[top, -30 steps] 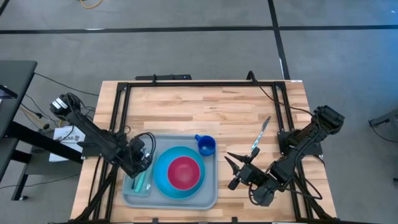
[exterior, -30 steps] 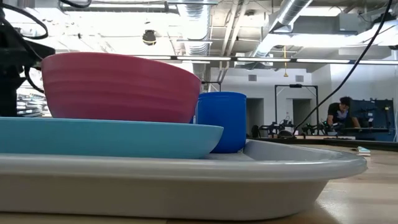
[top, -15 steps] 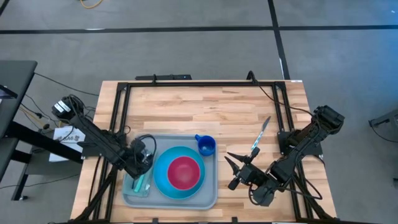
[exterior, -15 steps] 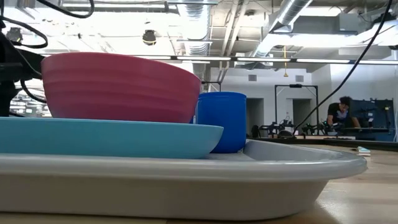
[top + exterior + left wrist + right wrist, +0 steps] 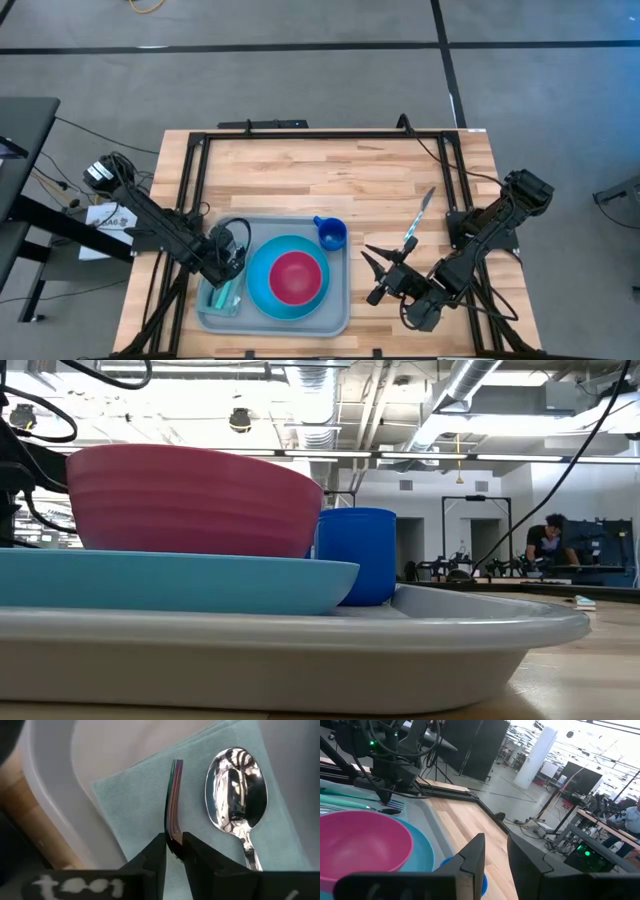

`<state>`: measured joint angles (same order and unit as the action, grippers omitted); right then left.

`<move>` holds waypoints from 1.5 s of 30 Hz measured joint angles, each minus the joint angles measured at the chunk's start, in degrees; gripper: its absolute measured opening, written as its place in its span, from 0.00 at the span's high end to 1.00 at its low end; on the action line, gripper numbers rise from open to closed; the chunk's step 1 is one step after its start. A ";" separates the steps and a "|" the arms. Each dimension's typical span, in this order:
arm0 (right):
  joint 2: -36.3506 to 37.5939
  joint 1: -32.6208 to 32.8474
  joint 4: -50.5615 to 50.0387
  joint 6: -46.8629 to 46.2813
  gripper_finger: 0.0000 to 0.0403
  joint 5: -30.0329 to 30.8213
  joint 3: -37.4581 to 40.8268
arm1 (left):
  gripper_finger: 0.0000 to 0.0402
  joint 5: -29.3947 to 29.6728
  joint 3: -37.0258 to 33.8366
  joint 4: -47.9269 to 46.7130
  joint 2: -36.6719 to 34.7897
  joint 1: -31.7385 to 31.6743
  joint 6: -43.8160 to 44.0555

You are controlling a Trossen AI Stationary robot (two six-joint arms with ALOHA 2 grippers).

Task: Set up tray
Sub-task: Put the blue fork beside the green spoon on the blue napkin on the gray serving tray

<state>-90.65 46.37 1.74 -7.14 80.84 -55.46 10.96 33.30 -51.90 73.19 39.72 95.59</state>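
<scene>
The light grey-blue tray [image 5: 335, 312] lies at the table's near left. It carries a bright blue plate [image 5: 257, 282] with a pink bowl [image 5: 297, 277] on it, a blue cup [image 5: 332, 236] and a teal napkin [image 5: 226, 294]. On the napkin [image 5: 145, 810] lies a spoon [image 5: 236, 790]. Beside the spoon is a fork [image 5: 173, 795], seen edge-on. My left gripper [image 5: 174, 840] points down over the napkin, shut on the fork. My right gripper [image 5: 372, 272] hovers open and level over bare wood to the right of the tray. My left gripper pinches the fork [image 5: 173, 834] between its two fingertips, coming from above and pointing down. The fingers lie across the fork. The fork stands on its thin edge, and its free end [image 5: 177, 766] reaches out over the napkin beside the spoon. Which end the fingers hold does not show.
A knife [image 5: 418, 218] lies on the wood to the right of the cup, beyond my right gripper. A black frame [image 5: 300, 135] runs around the table top. The tray's raised wall [image 5: 55, 790] stands close to the napkin. A person [image 5: 548, 542] is far back in the room.
My left gripper has tipped a little over the napkin, and its arm has drawn partly out of the low view's left side. The tray, plate, bowl and cup have stayed where they were.
</scene>
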 joint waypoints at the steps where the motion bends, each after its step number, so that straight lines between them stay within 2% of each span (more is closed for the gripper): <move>1: 0.00 0.00 0.02 0.00 0.81 0.00 0.00 | 0.88 0.02 0.00 0.09 0.00 0.00 -0.44; 9: 0.00 0.00 0.00 0.00 0.81 -0.01 0.00 | 0.98 0.46 0.15 0.85 -0.18 -0.07 0.97; 20: 0.00 0.00 0.00 0.00 0.81 -0.02 0.00 | 1.00 -0.22 3.32 2.74 -3.45 0.00 2.77; 33: 0.00 0.00 0.00 0.02 0.81 -0.09 0.00 | 1.00 -1.21 3.32 4.77 -3.43 0.17 13.59; 42: 0.00 0.00 -0.16 0.04 0.81 -0.11 0.00 | 1.00 1.08 -0.58 5.81 -3.43 2.97 21.61; 45: 0.02 -0.01 -1.05 0.05 0.81 -0.09 0.00 | 1.00 2.53 -0.72 5.81 -3.42 3.70 21.31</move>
<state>-90.63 46.36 0.69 -7.09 80.74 -55.46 13.49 32.58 -46.09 69.77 43.43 116.90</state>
